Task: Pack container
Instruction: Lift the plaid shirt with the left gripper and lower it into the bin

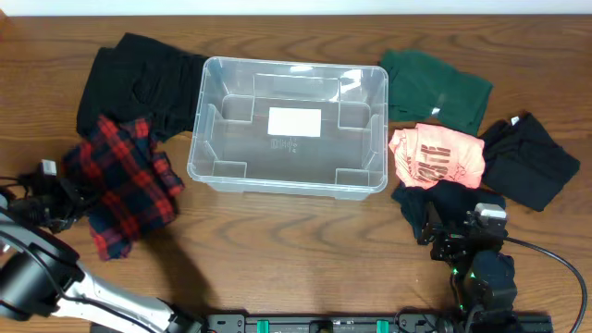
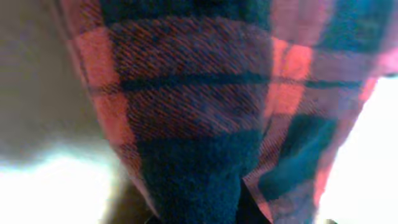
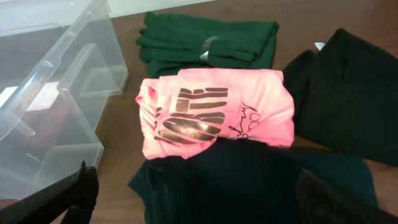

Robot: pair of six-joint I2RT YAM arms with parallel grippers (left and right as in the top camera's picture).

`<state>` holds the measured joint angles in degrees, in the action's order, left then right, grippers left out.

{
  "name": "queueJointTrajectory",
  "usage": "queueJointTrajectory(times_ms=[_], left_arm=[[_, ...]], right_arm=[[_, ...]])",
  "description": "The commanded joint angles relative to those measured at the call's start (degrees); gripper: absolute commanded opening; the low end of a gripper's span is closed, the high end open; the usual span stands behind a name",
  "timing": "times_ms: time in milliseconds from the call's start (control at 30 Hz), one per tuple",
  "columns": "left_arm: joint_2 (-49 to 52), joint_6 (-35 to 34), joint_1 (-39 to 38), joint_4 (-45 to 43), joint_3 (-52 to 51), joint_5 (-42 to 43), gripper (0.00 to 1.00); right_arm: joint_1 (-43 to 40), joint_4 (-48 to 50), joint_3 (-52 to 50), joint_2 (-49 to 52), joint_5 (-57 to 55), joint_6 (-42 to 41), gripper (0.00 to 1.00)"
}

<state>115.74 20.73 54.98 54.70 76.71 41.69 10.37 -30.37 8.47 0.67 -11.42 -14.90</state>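
The clear container [image 1: 215, 139] stands empty mid-table, with a white label on its bottom; its corner also shows in the right wrist view [image 3: 43, 93]. A red plaid shirt [image 1: 120, 185] lies crumpled to its left. My left gripper [image 1: 63, 202] is at the shirt's left edge. The plaid cloth [image 2: 199, 106] fills the left wrist view, bunches into the jaws and hides the fingers. My right gripper [image 1: 451, 239] is open wide, its fingers either side of a dark folded garment [image 3: 249, 180] lying in front of a pink shirt [image 3: 217, 112].
A black garment [image 1: 139, 79] lies behind the plaid shirt. A green garment [image 1: 435, 88] and another black garment [image 1: 532, 166] lie to the right of the container. The table's front edge is close to both arms.
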Motion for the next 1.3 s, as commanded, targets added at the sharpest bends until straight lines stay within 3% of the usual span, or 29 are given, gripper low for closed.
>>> queueJointTrajectory(times_ms=[0, 133, 300, 533, 867, 1033, 1267], left_arm=[[-8.6, -1.3, -0.6, 4.2, 4.5, 7.8, 0.06], [-20.7, -1.3, -1.5, 6.2, 6.9, 16.6, 0.06], [-36.0, -3.3, -7.0, 1.5, 7.0, 23.9, 0.06], [-46.1, -12.7, -27.4, -12.0, 7.0, 23.8, 0.06], [-34.8, -17.7, -60.3, -26.3, 6.9, 14.6, 0.06], [-25.8, -28.8, -65.5, -30.2, 6.9, 8.4, 0.06], [-16.0, -38.7, -66.3, -32.3, 6.8, 5.6, 0.06]], right_arm=[[0.4, 0.0, -0.2, -0.3, -0.4, -0.7, 0.99], [0.4, 0.0, -0.2, -0.3, -0.4, -0.7, 0.99], [0.4, 0.0, -0.2, -0.3, -0.4, -0.7, 0.99], [0.4, 0.0, -0.2, -0.3, -0.4, -0.7, 0.99], [0.4, 0.0, -0.2, -0.3, -0.4, -0.7, 0.99], [0.4, 0.0, -0.2, -0.3, -0.4, -0.7, 0.99], [0.4, 0.0, -0.2, -0.3, -0.4, -0.7, 0.99]])
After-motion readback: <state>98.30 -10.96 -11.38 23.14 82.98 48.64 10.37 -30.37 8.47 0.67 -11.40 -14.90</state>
